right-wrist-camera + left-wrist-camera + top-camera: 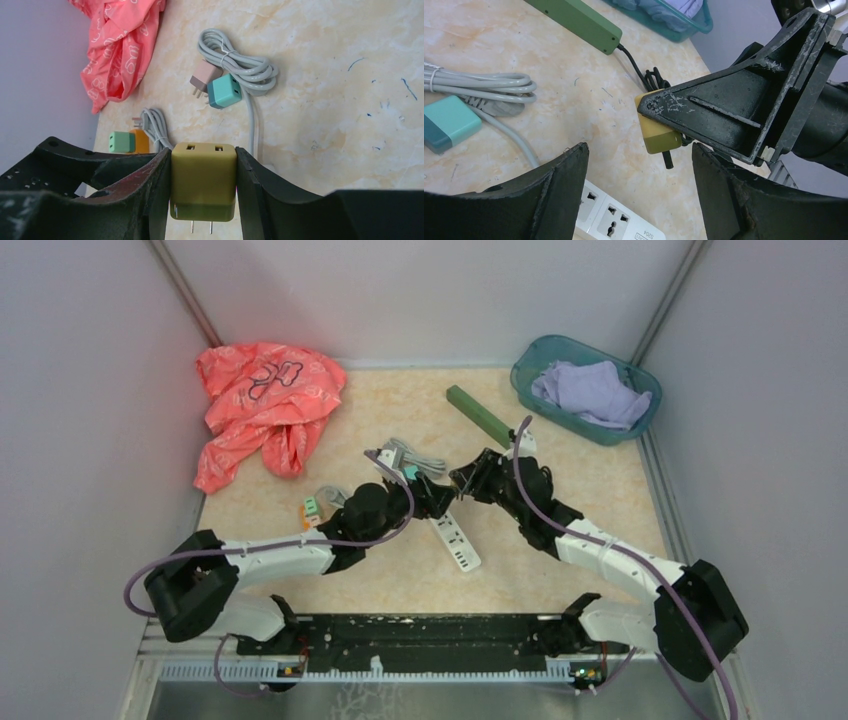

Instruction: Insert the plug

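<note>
The carrying step is in hand. The right gripper point(202, 162) pinches the olive-yellow cube-shaped plug point(204, 187) by its two flat sides, with a black finger point(155, 195) pressed against each. The plug's two metal prongs point(200, 227) stick out free beyond the grip, aimed down at the tabletop. The plug is held above the table, not yet in any socket. The long white plastic power strip point(611, 220) lies below it and a little to the near side, directly under the left gripper point(639, 160). That gripper's fingers are spread wide with nothing between them. As I judge it, the next move calls for handing the plug over from the right gripper to the left. The left gripper would stay up at the plug's height and close on it before the right one opens. Both arms reach forward and lean inward, wrists near each other at mid-table, the right wrist tipped down. A black cord point(630, 60) runs from the dark green power strip point(574, 20) toward the back of the plug, though whether it joins the plug is hidden behind the gripper.
</note>
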Controlling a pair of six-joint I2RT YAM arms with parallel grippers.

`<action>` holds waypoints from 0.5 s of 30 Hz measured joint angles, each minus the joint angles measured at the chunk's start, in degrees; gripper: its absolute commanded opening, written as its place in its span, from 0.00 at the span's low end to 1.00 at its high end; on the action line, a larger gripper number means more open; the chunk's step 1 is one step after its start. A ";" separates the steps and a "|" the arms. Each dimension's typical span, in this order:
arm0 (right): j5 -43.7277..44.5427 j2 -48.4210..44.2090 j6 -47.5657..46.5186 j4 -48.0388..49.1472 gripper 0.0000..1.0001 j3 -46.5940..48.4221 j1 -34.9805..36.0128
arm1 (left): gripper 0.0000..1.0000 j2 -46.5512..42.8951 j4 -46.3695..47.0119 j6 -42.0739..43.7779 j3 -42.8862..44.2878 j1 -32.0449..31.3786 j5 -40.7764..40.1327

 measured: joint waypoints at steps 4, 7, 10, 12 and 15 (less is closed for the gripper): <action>0.04 -0.39 2.40 1.92 0.29 -0.94 0.07 | 0.76 1.20 2.05 0.81 -0.04 -0.50 -1.16; 0.22 -0.72 3.72 3.13 0.29 -1.66 0.07 | 0.75 1.86 3.15 1.18 -0.04 -0.57 -1.73; 0.26 -0.72 4.52 3.63 0.29 -1.68 0.07 | 0.74 2.73 4.63 1.27 -0.07 -0.59 -2.03; 0.00 -0.72 5.16 4.37 0.30 -1.95 0.04 | 0.74 3.41 5.99 1.46 -0.07 -0.70 -2.03; -0.48 -0.72 6.08 5.77 0.29 -2.78 0.07 | 0.72 4.48 7.10 1.86 -0.07 -0.85 -2.01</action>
